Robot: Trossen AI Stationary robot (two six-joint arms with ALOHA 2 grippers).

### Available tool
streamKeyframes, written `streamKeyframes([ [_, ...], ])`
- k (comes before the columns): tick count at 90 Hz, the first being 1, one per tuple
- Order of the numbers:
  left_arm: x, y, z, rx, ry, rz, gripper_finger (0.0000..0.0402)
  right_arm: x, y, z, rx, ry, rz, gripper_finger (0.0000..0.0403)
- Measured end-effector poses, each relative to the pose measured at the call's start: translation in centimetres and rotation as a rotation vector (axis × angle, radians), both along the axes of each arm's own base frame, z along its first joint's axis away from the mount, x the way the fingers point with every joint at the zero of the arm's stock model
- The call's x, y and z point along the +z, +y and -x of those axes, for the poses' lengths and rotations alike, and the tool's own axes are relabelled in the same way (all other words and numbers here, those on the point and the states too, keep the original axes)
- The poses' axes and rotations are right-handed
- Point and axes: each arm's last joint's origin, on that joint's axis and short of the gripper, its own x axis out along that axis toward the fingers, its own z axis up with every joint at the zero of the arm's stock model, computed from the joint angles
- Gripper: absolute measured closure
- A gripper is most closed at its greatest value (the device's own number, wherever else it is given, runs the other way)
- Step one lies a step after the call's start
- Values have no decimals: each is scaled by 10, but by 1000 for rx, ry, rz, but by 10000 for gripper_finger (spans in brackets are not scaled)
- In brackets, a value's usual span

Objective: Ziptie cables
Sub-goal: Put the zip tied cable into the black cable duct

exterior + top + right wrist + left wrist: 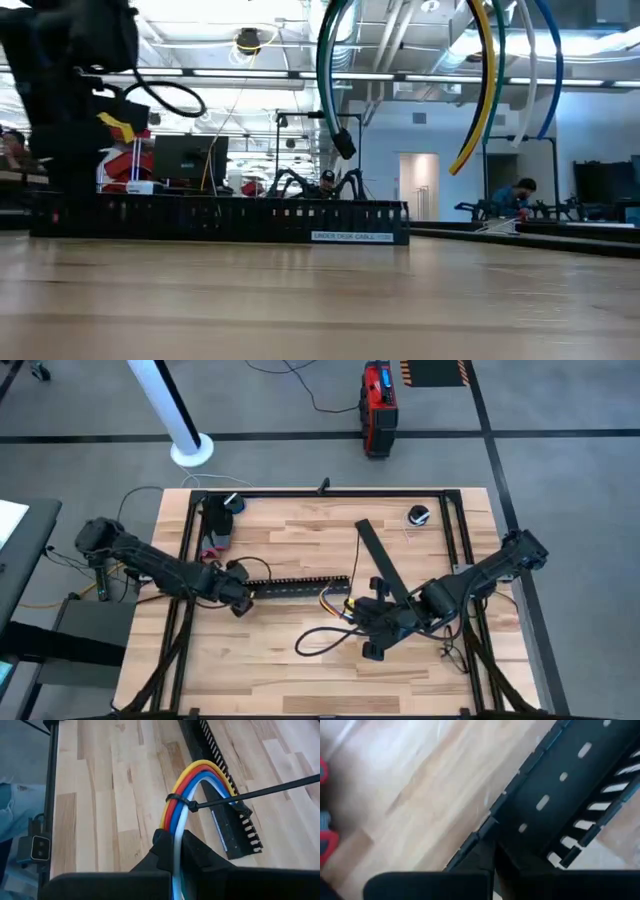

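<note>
Already the cables point(195, 785) carried a zip tie point(181, 800): it circled the yellow, red, blue and white wires just below their arch, and its long tail point(265, 790) stuck out sideways, uncut. The right pincer point(175, 845) was clamped on the cables below the tie, holding them up off the desk point(300, 530), apparently so the bundle stayed tight and reachable while the tie was drawn snug. From above, that pincer point(375, 622) sat toward the desk's front right, with loose cable ends point(325, 638) trailing toward the front edge.

The left pincer point(238, 600) was at the left end of the slotted channel point(295, 588), which lay across the desk's middle. Its own camera showed the fingers closed on the channel's wall point(492, 835), probably to steady it as the place the bundle would go. The channel looked empty; no wire lay in it, and the cables hung just beside its right end. A flat strip point(380, 560) lay at an angle toward the back right, untouched.
</note>
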Motion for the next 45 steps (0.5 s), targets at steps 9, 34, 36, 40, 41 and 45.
streamKeyframes([
  [9,0,5,-2,-1,2,-21,401,0,2,1,6,0,0,403],
  [34,3,21,-15,-45,-59,-47,401,0,2,1,-1,-1,-6,403],
  [36,3,22,-16,-47,-63,-52,401,0,2,1,-1,-1,-7,403],
  [40,3,25,-17,-55,-67,-63,401,0,2,1,-1,-1,-7,403],
  [41,3,26,-18,-56,-68,-65,401,0,2,1,-1,-1,-7,403],
  [45,4,29,-19,-64,-71,-72,401,0,2,1,-2,-1,-7,403],
])
